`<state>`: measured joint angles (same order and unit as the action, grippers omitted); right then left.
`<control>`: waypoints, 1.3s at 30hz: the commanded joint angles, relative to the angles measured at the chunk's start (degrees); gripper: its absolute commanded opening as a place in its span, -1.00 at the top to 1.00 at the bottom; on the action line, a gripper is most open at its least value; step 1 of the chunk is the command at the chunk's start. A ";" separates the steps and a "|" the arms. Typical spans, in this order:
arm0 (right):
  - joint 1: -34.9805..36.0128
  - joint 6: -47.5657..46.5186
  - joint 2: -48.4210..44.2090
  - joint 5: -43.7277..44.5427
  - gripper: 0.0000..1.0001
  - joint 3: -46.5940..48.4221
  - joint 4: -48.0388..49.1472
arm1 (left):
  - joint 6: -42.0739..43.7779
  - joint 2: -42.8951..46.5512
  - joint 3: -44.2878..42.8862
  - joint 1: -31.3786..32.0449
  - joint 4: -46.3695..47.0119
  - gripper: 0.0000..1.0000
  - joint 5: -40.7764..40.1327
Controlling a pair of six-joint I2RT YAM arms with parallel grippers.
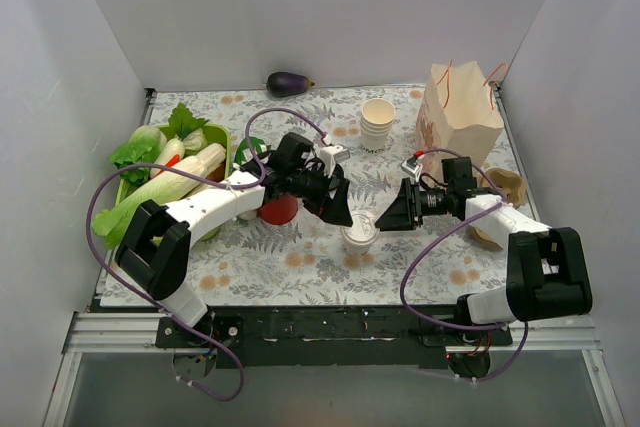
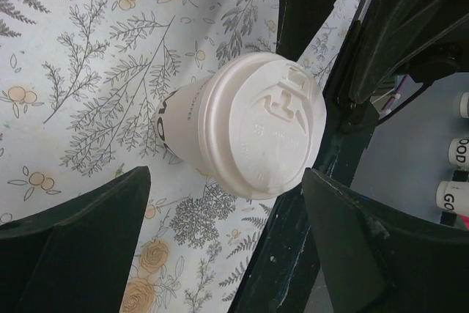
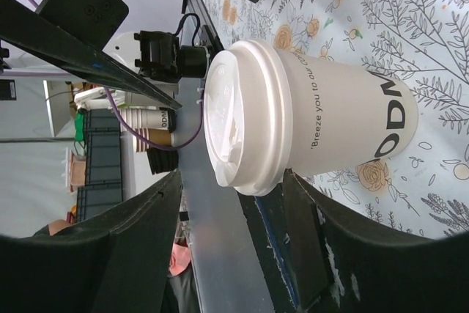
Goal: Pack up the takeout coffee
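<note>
**A:** Left hand (image 1: 338,209) first for us: fingers spread wide, gripping nothing, just left of the takeout coffee (image 1: 360,232).

**B:** And we have the right hand (image 1: 393,215) facing it from the other side, fingers parted too, nothing clamped. The cup stands upright on the floral tabletop (image 1: 300,267) between the two, near the middle.

**A:** From above we can't tell whether either fingertip touches it. The left wrist view helps. We look onto the white lid (image 2: 267,133) with its embossed sip tab, and one dark finger's tip meets the lid's edge while the other stands clear of the cup, with floral pattern showing in the gap.

**B:** Our right wrist view gives us the side instead: dark lettering on the cream wall, too small to make out from overhead. One finger (image 3: 322,240) overlaps the cup's edge there; touching or not, we can't say.

**A:** Containers now, and only the overhead view shows us these. A brown paper bag (image 1: 458,112) stands at the far right corner, orange-red handles up. What is inside, we can't see.

**B:** Just left of it we spot a stack of lidless cups (image 1: 378,125), mouths up.

**A:** Over at the far left, a green basket (image 1: 226,152) holds leafy greens and long pale vegetables (image 1: 170,182), heaped past its rim.

**B:** A red bowl (image 1: 278,210) sits half under the left arm, its contents hidden from us. And a dark eggplant (image 1: 290,82) lies at the back edge, by the wall.
</note>
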<state>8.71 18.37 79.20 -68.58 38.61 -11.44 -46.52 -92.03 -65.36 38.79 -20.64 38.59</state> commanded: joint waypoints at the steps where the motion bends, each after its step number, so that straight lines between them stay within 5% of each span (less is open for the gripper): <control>1: 1.04 -1.58 0.69 -2.26 -0.31 2.35 1.86 | -1.38 1.94 -2.31 -0.11 -4.22 -0.68 0.26; 23: 1.57 -2.20 3.15 -1.65 -0.27 2.61 2.13 | -4.46 -2.19 -4.07 -0.11 -4.05 -0.46 -9.58; 39: 1.57 -0.53 5.09 -2.26 -0.25 0.59 5.02 | -3.93 -2.98 -1.08 -0.20 2.45 -0.46 -2.47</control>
<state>9.93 17.54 83.70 -69.69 39.46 -8.86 -50.87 -95.04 -66.26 38.74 -21.23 32.93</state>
